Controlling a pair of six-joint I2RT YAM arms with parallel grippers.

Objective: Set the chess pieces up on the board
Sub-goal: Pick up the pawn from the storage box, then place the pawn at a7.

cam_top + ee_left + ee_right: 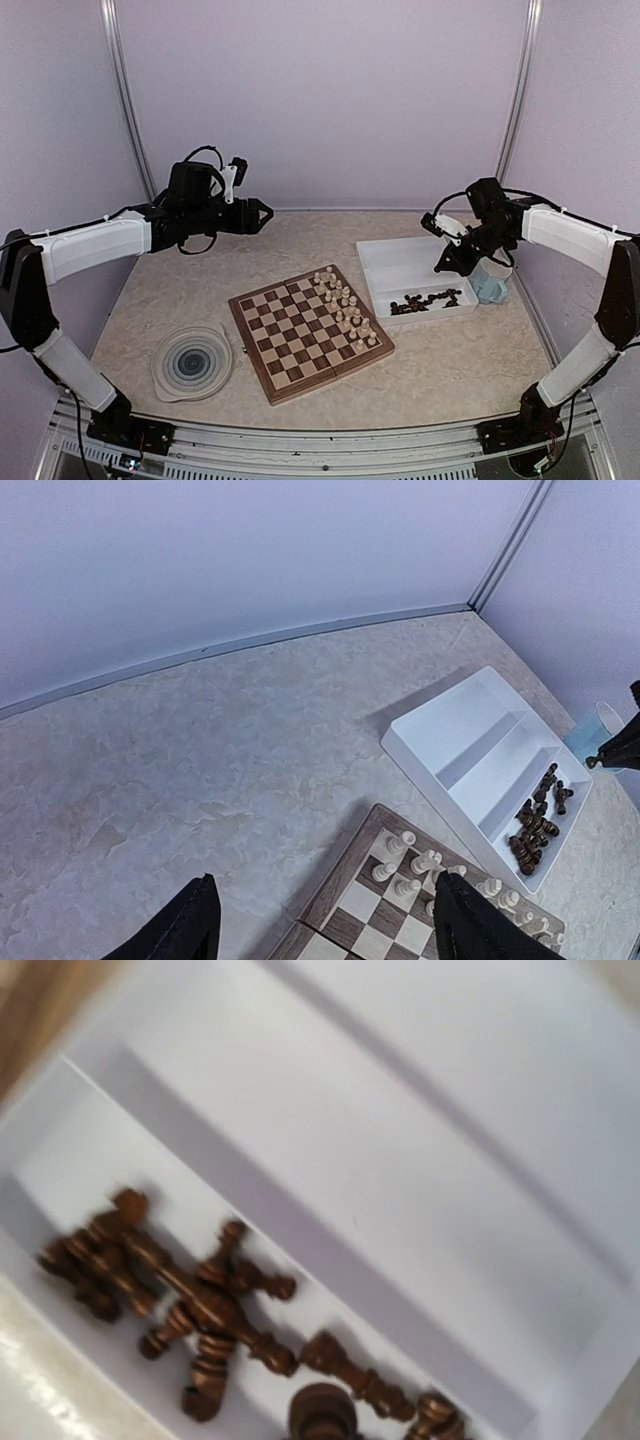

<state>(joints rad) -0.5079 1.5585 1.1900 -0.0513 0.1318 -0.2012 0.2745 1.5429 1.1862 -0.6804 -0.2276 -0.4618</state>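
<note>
Chess pieces first: the pale cream wooden ones [345,310] stand along the right side of the square checkered wooden board [290,345], centre of the top view. Dark brown wooden ones [428,299] lie heaped in the lower compartment of the white rectangular tray [400,262], right of centre. Left gripper [262,214] hovers upper left, jaws wide, holding nothing. Right gripper [443,266] sits over the tray, closed up; can't tell if it's got a piece.

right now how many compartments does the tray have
3. The far compartment is empty. The near compartment holds the dark pieces. The middle one is empty too.
</note>
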